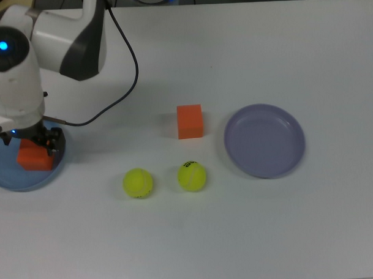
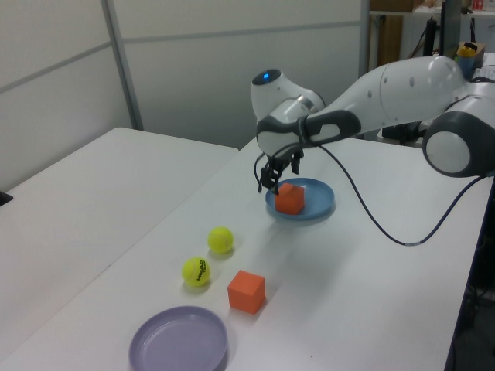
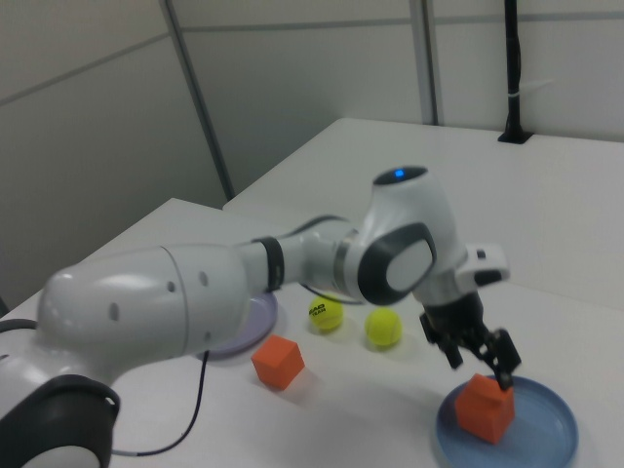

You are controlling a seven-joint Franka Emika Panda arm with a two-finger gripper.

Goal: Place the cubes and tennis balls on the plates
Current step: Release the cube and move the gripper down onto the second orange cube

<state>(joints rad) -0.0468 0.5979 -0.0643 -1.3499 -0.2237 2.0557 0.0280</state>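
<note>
The jaws of the gripper (image 3: 480, 355) stand spread just above one matte orange cube (image 3: 486, 408), which sits released on the shallow round light blue plastic plate (image 3: 554, 427). In the top view that plate (image 1: 7, 176) lies at the top view's far left, the cube (image 1: 34, 157) on it. A second orange cube (image 1: 190, 121) rests on the white counter (image 1: 299, 221), just beside the empty lavender-purple plate (image 1: 264, 140). Two fuzzy yellow-green tennis balls lie near it: one plain (image 1: 138, 183), one with a black mark (image 1: 192, 176). Two cubes, two balls, two plates in all.
</note>
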